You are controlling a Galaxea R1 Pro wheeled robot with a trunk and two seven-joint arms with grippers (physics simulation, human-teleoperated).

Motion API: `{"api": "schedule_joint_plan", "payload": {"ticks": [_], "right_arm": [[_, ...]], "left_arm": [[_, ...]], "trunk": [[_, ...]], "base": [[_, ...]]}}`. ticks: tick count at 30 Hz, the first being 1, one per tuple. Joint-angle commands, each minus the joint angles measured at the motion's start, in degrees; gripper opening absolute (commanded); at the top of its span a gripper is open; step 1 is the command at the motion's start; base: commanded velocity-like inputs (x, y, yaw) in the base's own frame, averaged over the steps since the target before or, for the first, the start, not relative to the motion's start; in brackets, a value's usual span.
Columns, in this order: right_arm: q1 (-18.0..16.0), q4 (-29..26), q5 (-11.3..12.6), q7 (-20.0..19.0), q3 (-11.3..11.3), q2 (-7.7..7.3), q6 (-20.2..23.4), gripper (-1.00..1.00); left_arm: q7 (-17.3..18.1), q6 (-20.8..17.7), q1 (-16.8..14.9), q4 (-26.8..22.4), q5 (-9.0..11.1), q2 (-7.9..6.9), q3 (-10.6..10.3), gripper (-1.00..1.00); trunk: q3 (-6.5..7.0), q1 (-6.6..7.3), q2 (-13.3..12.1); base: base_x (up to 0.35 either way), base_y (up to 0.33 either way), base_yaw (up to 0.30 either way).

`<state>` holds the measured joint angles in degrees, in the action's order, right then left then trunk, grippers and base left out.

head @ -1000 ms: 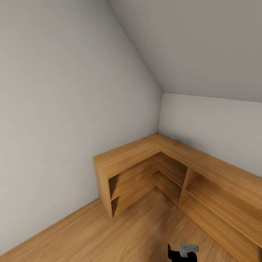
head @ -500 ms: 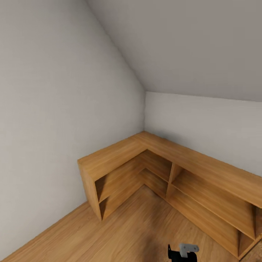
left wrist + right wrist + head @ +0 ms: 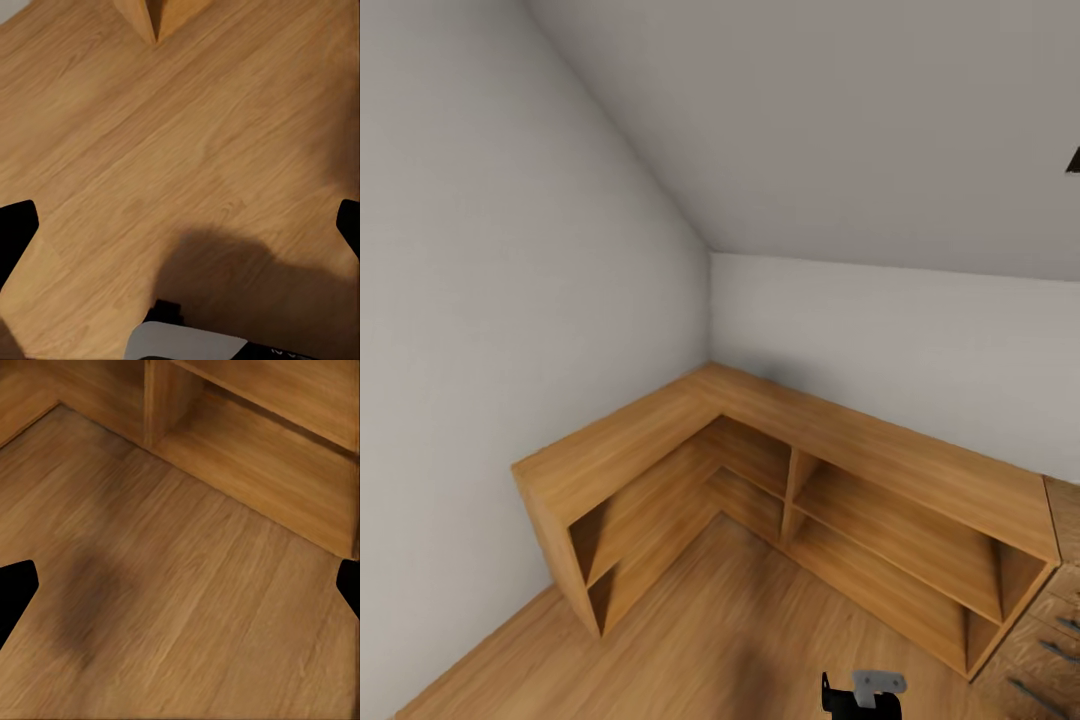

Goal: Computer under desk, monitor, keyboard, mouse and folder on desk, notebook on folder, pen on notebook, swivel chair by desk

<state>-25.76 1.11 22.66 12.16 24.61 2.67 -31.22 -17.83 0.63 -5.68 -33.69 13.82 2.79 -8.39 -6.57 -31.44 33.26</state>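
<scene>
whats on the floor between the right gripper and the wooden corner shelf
Just bare wood floor. In the right wrist view the right gripper has its fingers spread wide at the picture's edges, and only floorboards with a dark shadow run up to the shelf unit.

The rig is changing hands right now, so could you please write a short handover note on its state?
Left claw: open, empty, fingertips wide apart over bare wood floor.
Right claw: open, empty, over the floor near the foot of the shelf unit.
Surroundings: the head view faces a room corner with a low L-shaped wooden shelf unit under a sloped ceiling; a wooden dresser edges in beside it.
Job's things: none of the desk items can be placed from here, so nothing can be confirmed as done.
Left: find the desk, then work through every step of the arrangement.
</scene>
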Motion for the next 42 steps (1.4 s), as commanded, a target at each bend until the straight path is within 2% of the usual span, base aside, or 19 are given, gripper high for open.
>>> {"api": "schedule_joint_plan", "payload": {"ticks": [1, 8, 21, 33, 42], "right_arm": [[-0.08, 0.12, 0.28, 0.23, 0.49, 0.03, -0.16, 1.00], [-0.08, 0.12, 0.28, -0.54, 0.44, -0.03, -0.16, 1.00], [-0.08, 0.12, 0.28, -0.82, 0.44, -0.04, -0.16, 1.00], [-0.09, 0.12, 0.28, -0.82, 0.44, -0.04, -0.16, 1.00], [-0.08, 0.12, 0.28, -0.82, 0.44, -0.04, -0.16, 1.00]], "left_arm": [[-0.46, 0.05, -0.03, -0.06, 0.60, -0.06, -0.40, 1.00], [-0.45, 0.00, -0.03, -0.06, 0.60, -0.06, -0.40, 1.00], [-0.45, 0.01, -0.03, -0.06, 0.60, -0.06, -0.40, 1.00], [-0.45, -0.01, -0.03, 0.00, 0.60, -0.03, -0.40, 1.00], [-0.45, -0.02, -0.03, 0.03, 0.60, 0.02, -0.40, 1.00]], "trunk": [[-0.09, -0.05, 0.08], [0.07, -0.05, 0.08], [0.43, -0.05, 0.08], [0.78, -0.05, 0.08], [1.05, -0.05, 0.08]], "base": [[0.303, 0.000, -0.296], [0.272, 0.000, -0.296], [0.054, 0.000, -0.296], [0.293, 0.000, -0.296], [0.027, 0.000, -0.296]]}}
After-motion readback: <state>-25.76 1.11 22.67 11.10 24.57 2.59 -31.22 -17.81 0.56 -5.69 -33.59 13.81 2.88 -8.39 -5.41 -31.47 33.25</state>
